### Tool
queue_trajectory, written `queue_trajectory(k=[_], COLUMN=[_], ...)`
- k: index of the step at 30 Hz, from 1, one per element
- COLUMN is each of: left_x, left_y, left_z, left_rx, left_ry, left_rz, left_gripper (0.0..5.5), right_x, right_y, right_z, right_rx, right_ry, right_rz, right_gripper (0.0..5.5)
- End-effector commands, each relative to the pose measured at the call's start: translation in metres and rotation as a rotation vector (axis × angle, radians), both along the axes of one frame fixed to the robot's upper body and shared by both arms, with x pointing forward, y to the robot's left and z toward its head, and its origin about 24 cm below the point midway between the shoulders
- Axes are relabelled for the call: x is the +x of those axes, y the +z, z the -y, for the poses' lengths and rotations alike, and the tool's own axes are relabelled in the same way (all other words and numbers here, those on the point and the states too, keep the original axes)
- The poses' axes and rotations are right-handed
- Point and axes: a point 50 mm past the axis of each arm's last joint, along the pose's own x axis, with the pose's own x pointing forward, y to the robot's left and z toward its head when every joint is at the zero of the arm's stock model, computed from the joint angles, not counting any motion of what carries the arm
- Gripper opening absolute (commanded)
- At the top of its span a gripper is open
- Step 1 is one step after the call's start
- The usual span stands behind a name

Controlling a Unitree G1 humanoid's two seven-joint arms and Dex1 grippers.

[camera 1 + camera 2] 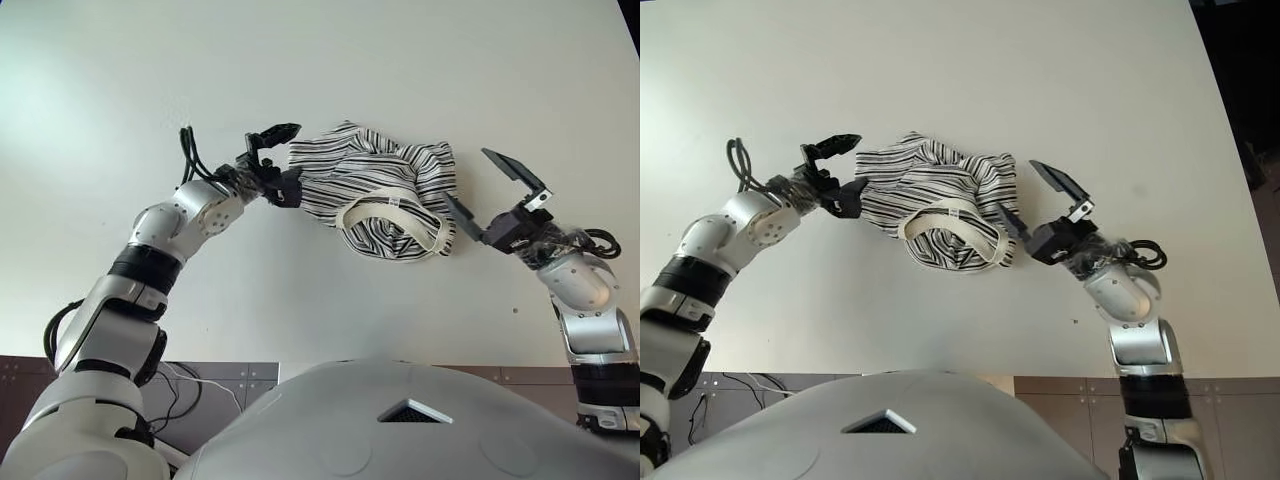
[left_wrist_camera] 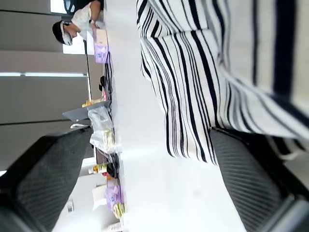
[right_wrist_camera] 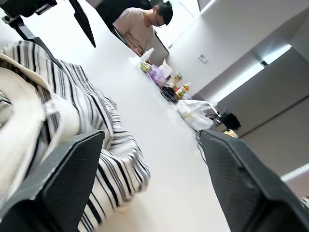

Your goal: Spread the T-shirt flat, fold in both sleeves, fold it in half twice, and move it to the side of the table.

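A: On the table (image 1: 300, 60), where's the T-shirt (image 1: 375, 190)?
B: In the middle, crumpled between both arms; left gripper (image 1: 290, 158) gapes at one edge, right gripper (image 1: 465, 173) at the other, neither grasping; spreading and all folds remain, I judge.

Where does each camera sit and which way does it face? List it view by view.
Left eye view: on the head, facing forward and down at the table and crumpled T-shirt; both arms show, left gripper and right gripper open at opposite shirt edges.
Right eye view: the other eye, same scene.
Left wrist view: on the left wrist, facing along the tabletop; own fingers flank the shirt edge.
Right wrist view: on the right wrist, facing across the shirt; own fingers show.
All share the T-shirt.
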Motion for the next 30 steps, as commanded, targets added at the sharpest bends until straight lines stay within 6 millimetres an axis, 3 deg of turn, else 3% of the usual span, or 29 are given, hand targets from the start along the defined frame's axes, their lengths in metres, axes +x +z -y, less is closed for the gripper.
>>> queue_trajectory(k=[1,4,8,10,12,15,18,22,25,30], left_x=[-0.013,-0.012,-0.021,-0.027,-0.036,-0.056,-0.064,-0.056,-0.050,-0.023], left_y=[-0.002,0.012,0.010,0.009,0.021,0.031,0.036,0.042,0.033,0.019], left_z=[-0.018,-0.012,-0.016,-0.020,-0.005,0.016,0.022,0.024,0.031,0.037], left_rx=[-0.034,-0.147,-0.168,-0.173,-0.286,-0.401,-0.427,-0.431,-0.368,-0.251], left_ry=[0.093,0.117,0.159,0.175,0.089,-0.071,-0.151,-0.148,-0.159,-0.080], left_rz=[-0.016,0.063,0.055,0.055,0.056,-0.048,-0.100,-0.067,-0.078,-0.002], left_gripper=[4.49,4.49,4.49,4.49,4.49,4.49,4.49,4.49,4.49,4.49], right_x=[0.006,0.007,-0.027,-0.027,-0.026,-0.027,-0.021,-0.026,-0.035,-0.001], right_y=[-0.006,-0.016,-0.022,-0.034,-0.039,-0.040,-0.033,-0.030,-0.033,-0.038], right_z=[-0.031,-0.025,-0.001,0.010,0.012,0.003,-0.018,-0.040,-0.047,-0.057], right_rx=[-0.043,-0.091,-0.015,-0.069,-0.085,-0.062,0.007,0.044,0.058,-0.024], right_ry=[0.149,0.156,0.157,0.099,0.087,0.117,0.158,0.253,0.326,0.226], right_rz=[-0.010,-0.061,-0.194,-0.230,-0.245,-0.249,-0.194,-0.190,-0.236,-0.122], right_gripper=[3.60,3.60,3.60,3.60,3.60,3.60,3.60,3.60,3.60,3.60])
